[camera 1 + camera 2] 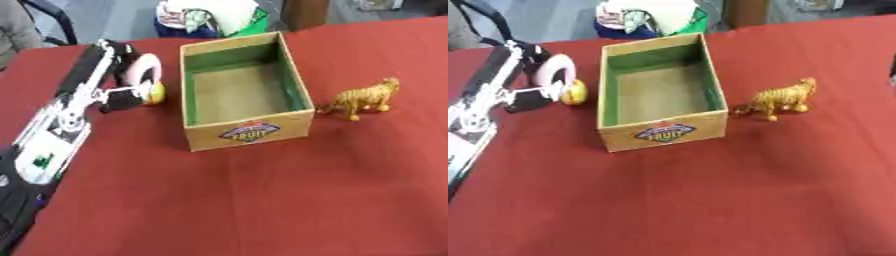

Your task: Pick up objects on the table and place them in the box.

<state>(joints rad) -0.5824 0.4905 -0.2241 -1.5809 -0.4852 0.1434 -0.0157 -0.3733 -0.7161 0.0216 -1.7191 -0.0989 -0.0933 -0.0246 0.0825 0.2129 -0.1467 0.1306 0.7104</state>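
Observation:
An open cardboard box (250, 131) with a green inner lining stands on the red table, and nothing shows inside it. A striped orange toy tiger (362, 98) stands on the cloth just right of the box. Left of the box, my left hand (120, 99) reaches in from the lower left and is curled round a pale pink round thing (145, 68). A small yellow round thing (157, 93) sits at the pink thing's lower edge, against the hand. My right hand shows only as a sliver at the right eye's right border.
The red tablecloth (262, 200) stretches wide in front of the box. Past the table's far edge sits a bundle of white, green and blue bags (210, 17).

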